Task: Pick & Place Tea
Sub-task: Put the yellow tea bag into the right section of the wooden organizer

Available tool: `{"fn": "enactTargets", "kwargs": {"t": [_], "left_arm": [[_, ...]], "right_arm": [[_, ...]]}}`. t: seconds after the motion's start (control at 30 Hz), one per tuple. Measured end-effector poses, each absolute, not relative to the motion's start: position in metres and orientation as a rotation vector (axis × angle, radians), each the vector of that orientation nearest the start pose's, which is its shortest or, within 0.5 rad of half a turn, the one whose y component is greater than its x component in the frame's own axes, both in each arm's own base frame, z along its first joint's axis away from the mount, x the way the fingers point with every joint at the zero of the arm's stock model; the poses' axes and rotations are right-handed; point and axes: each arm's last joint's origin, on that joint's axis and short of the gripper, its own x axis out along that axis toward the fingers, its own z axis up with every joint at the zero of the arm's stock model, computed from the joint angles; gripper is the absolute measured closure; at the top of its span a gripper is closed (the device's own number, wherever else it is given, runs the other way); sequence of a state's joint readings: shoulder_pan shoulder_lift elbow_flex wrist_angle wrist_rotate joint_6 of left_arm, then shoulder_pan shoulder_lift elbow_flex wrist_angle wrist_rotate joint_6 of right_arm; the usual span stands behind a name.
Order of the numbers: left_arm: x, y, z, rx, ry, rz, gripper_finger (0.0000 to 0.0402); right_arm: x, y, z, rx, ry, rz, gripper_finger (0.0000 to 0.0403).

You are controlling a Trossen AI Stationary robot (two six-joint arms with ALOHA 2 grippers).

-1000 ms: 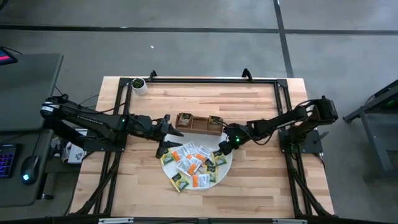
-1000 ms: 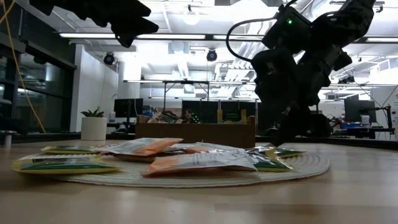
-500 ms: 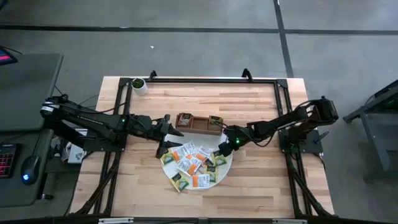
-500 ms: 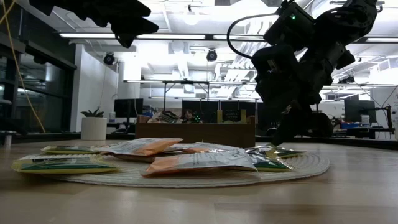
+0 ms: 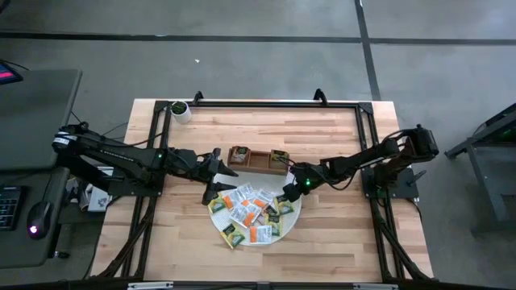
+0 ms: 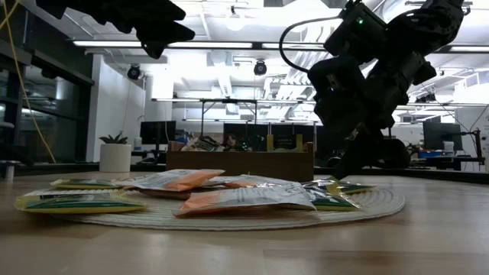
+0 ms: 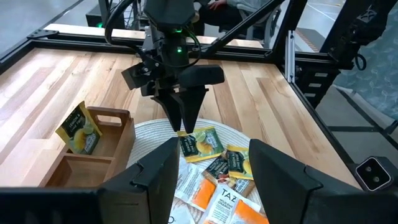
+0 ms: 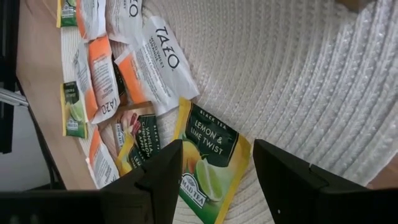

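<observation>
- A round white woven mat [image 5: 293,216] lies near the middle of the wooden table [image 5: 339,234].
- A brown wooden tray [image 5: 256,160] sits just behind the mat.
- A small white pot with a green plant [image 5: 180,110] stands at the table's far left corner.
- A black frame [image 5: 266,103] runs along the table's edges.

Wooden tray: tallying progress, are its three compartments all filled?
No. The brown wooden three-compartment tray holds a yellow-green tea packet in one end compartment; its middle compartment is empty.

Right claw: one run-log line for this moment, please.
right claw: open, above lemon-lime packet on mat | left claw: open, waiting beside tray
</observation>
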State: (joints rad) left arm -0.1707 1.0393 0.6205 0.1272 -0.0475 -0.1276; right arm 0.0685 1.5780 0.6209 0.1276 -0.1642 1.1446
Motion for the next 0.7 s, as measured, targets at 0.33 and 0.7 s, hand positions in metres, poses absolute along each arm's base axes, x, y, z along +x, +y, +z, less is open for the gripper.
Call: {"fn": "enactTargets", "kwargs": {"t": [0.33,0.7], "left_arm": [[0.2239,-0.0372,0.2585,-0.095,0.297,-0.104,0.0209],[0.2239,-0.0372,0.2585,-0.094,0.297,-0.104,0.0209]], "right_arm": [[0.2763,0.0245,0.131,1.128,0.864,-0.279,0.021],[0.2757,0.0317,0.1309,1.187,0.852,-0.327,0.021]]}}
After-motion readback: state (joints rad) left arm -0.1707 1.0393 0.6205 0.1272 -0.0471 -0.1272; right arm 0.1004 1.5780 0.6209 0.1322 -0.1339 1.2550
